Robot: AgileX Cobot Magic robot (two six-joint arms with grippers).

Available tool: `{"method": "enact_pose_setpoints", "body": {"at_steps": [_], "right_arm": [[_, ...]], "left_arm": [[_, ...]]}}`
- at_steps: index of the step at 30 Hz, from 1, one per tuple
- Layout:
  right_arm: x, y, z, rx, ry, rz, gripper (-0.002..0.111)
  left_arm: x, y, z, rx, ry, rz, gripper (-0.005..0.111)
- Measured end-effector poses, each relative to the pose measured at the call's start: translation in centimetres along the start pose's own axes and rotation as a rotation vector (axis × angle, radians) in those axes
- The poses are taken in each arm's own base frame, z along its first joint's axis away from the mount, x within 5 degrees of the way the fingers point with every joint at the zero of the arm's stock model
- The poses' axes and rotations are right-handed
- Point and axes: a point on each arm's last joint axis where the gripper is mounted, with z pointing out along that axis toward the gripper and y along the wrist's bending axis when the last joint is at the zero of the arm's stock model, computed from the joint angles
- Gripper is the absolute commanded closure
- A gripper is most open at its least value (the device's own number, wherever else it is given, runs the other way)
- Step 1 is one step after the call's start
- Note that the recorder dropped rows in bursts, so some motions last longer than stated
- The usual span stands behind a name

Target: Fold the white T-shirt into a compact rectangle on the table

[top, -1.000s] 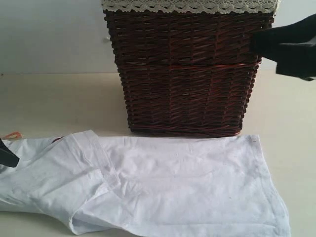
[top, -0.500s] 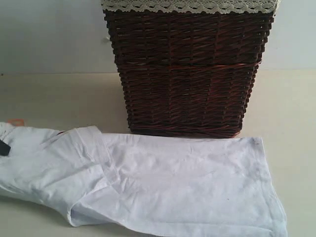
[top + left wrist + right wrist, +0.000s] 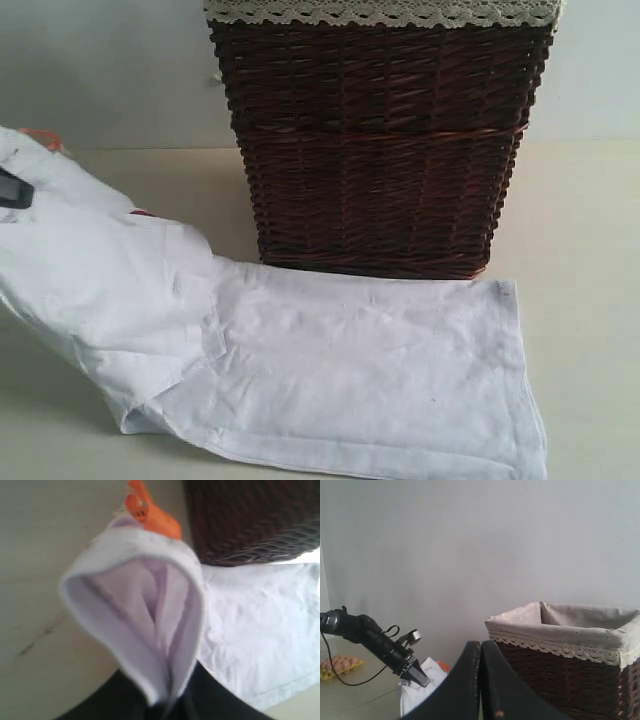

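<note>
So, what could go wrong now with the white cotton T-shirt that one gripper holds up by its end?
1. The left gripper pinches only a narrow edge of the white cotton T-shirt; the cloth could slip out when it is pulled.
2. The dark brown wicker basket stands close behind the shirt; the lifted part might snag on its rough weave.

The left end effector is clamped tight on a fold of the white T-shirt, its dark jaws nearly meeting around the cloth. The left arm stretches out with its wrist angled downward. The right end effector is held high, its two fingers pressed flat together and gripping nothing.
</note>
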Motion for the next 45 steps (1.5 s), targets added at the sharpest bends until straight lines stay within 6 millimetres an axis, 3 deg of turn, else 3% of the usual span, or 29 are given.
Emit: {"method": "enact_pose_setpoints", "body": {"at_steps": [6, 11, 13, 16, 18, 19, 23, 26, 30, 35, 40, 45], "right_arm": [[0.4, 0.2, 0.0, -0.017, 0.040, 0.010, 0.108], [1.3, 0.4, -0.1, -0.039, 0.144, 0.013, 0.108], [1.8, 0.5, -0.2, -0.050, 0.200, 0.016, 0.108], [2.5, 0.7, -0.4, -0.065, 0.276, 0.018, 0.108], [2.8, 0.7, -0.5, -0.075, 0.314, 0.022, 0.108], [3.0, 0.8, -0.5, -0.081, 0.333, 0.026, 0.108], [3.4, 1.0, -0.7, -0.102, 0.387, 0.035, 0.108], [3.7, 1.1, -0.8, -0.109, 0.416, 0.037, 0.108], [3.8, 1.1, -0.9, -0.112, 0.430, 0.037, 0.108], [3.9, 0.8, -0.9, -0.086, 0.440, 0.021, 0.108], [3.8, 0.5, -0.9, -0.048, 0.436, -0.009, 0.108], [3.2, 0.3, -0.6, -0.034, 0.361, -0.013, 0.108]], "left_arm": [[0.0, -10.1, 2.1, 0.106, 0.027, 0.122, 0.107], [2.2, -18.9, 5.4, 0.204, 0.042, 0.244, 0.104], [4.1, -22.7, 7.7, 0.247, 0.066, 0.323, 0.093], [7.8, -27.3, 11.6, 0.282, 0.096, 0.430, 0.060], [10.0, -29.0, 14.2, 0.268, 0.089, 0.479, 0.037], [11.1, -29.7, 15.4, 0.258, 0.084, 0.503, 0.031], [13.8, -30.7, 18.6, 0.218, 0.072, 0.549, 0.035], [14.2, -30.7, 19.2, 0.204, 0.065, 0.554, 0.047], [13.4, -31.2, 17.9, 0.224, 0.024, 0.554, 0.069], [11.7, -32.6, 13.0, 0.291, -0.089, 0.585, 0.104], [10.8, -32.3, 7.1, 0.332, -0.241, 0.620, 0.107], [11.5, -30.5, 3.1, 0.335, -0.348, 0.632, 0.107]]}}
